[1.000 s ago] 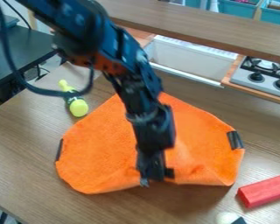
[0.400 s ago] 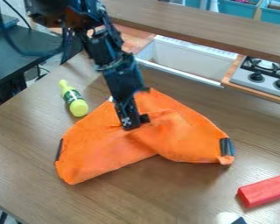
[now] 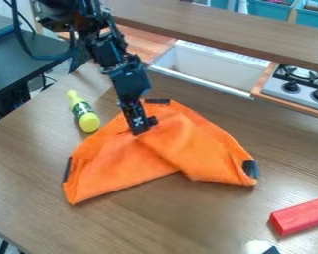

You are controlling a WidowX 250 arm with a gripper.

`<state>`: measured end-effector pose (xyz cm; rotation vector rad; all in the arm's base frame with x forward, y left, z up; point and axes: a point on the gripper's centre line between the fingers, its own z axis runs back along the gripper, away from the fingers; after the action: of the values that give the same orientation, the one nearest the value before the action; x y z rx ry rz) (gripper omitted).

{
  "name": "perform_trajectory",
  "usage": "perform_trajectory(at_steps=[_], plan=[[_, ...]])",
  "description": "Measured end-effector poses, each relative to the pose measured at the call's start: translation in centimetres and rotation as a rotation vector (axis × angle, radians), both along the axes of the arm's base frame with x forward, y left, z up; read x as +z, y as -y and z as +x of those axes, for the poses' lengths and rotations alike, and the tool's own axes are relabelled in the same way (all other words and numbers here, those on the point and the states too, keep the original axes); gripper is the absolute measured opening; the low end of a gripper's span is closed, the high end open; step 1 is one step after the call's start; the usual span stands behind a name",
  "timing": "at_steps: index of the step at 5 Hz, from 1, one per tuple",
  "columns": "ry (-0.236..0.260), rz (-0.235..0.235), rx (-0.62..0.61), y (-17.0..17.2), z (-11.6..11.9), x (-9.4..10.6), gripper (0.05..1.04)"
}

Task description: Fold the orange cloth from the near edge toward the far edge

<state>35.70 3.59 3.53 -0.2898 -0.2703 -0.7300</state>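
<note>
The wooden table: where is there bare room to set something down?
The broadest bare patch of the table lies on the camera's side of the orange cloth, reaching to the red block. Another lies between cloth and stove. It is crowded where the gripper meets the cloth, near the yellow bottle.
</note>
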Motion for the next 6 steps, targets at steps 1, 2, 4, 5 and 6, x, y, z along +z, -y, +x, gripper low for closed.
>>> perform_trajectory(at_steps=[1, 2, 4, 5, 6], plan=[[0.008, -0.005, 0.061, -1.5, 1.5, 0.1, 0.08], [0.045, 0.001, 0.086, -2.4, 3.1, 1.6, 0.08], [0.073, -0.01, 0.15, -4.0, 5.8, 3.3, 0.08], [0.046, -0.015, 0.171, -4.7, 6.6, 2.4, 0.08], [0.048, -0.002, 0.189, -5.3, 7.7, 2.3, 0.08]])
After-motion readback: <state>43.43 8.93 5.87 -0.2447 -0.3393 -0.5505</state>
